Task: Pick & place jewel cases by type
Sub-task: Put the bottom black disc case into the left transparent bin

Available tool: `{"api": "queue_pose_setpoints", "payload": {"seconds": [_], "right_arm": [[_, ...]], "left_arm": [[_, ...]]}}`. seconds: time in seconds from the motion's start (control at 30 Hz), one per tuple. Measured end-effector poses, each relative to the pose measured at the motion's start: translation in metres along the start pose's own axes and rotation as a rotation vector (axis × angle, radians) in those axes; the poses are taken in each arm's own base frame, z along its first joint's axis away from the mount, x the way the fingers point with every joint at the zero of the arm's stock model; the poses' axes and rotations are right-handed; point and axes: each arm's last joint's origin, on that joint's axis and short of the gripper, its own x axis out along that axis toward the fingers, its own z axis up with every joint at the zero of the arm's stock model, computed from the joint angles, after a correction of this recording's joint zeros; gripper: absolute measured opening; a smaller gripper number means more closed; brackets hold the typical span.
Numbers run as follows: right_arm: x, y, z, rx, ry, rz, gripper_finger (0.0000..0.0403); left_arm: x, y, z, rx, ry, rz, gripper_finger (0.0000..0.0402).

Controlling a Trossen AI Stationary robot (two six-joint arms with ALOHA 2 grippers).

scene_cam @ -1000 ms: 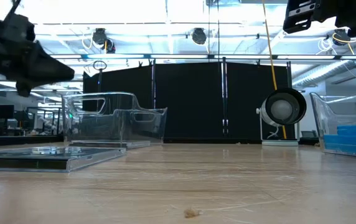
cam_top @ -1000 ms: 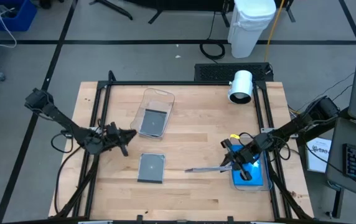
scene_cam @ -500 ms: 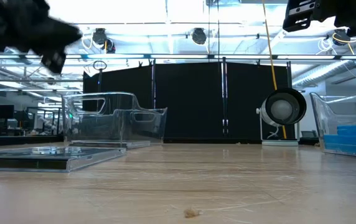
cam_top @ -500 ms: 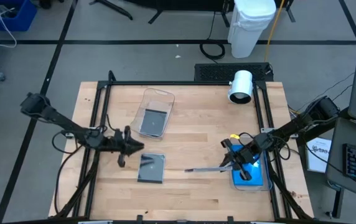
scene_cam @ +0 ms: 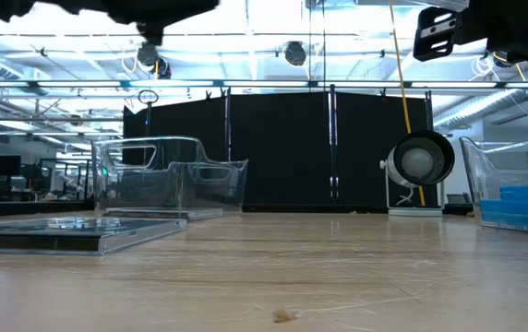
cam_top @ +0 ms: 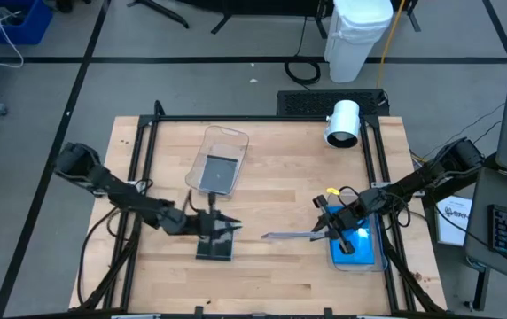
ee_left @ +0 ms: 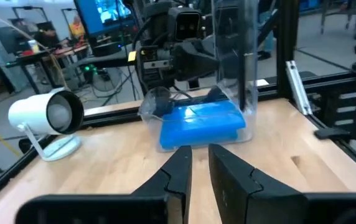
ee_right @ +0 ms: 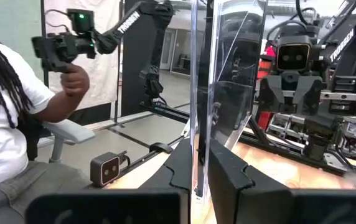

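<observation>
A grey jewel case [cam_top: 215, 243] lies flat on the table, near its near edge; in the low view this case [scene_cam: 70, 232] is at the left. My left gripper [cam_top: 224, 223] hovers over it, fingers shut to a narrow slit [ee_left: 200, 152], holding nothing. A second grey case [cam_top: 218, 174] lies inside a clear tub [cam_top: 221, 142]. Blue cases [cam_top: 356, 245] are stacked in another clear tub [ee_left: 228, 56] at the table's right. My right gripper [cam_top: 331, 232] stands beside that tub, shut on a clear flat case [cam_top: 289, 237]. My right gripper pinches the clear case between its two fingers at one edge [ee_right: 198, 124]. The fingers come level from the table's right. The case stands on edge and sticks out toward the table's left, its free end [cam_top: 267, 236] away from the tub. It does not show at table-top height in the low view.
A white lamp-like device [cam_top: 343, 123] stands at the far right of the table. Black frame rails [cam_top: 143, 168] run along the left and right sides. Bare wood [cam_top: 280, 177] lies between the two tubs. A seated person [ee_right: 16, 124] holding a hand device shows beyond the table.
My left arm has swung from the table's left edge toward the right and a little toward the near edge, and now hangs over the grey case on the table. The case itself has stayed put.
</observation>
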Motion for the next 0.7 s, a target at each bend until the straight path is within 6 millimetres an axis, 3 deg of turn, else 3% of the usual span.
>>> {"api": "queue_pose_setpoints", "payload": {"seconds": [0.2, 0.43, 0.7], "right_arm": [[0.000, 0.000, -0.001, 0.002, 0.013, 0.002, 0.0018], [0.000, 0.000, -0.001, 0.002, 0.013, 0.002, 0.0018], [0.000, 0.000, -0.001, 0.002, 0.013, 0.002, 0.0018]], "left_arm": [[0.028, -0.014, 0.008, 0.032, 0.056, 0.027, 0.0110], [0.034, -0.013, 0.011, 0.055, 0.134, 0.147, 0.0194], [0.036, -0.013, 0.020, -0.106, 0.040, 0.070, 0.0211]]}}
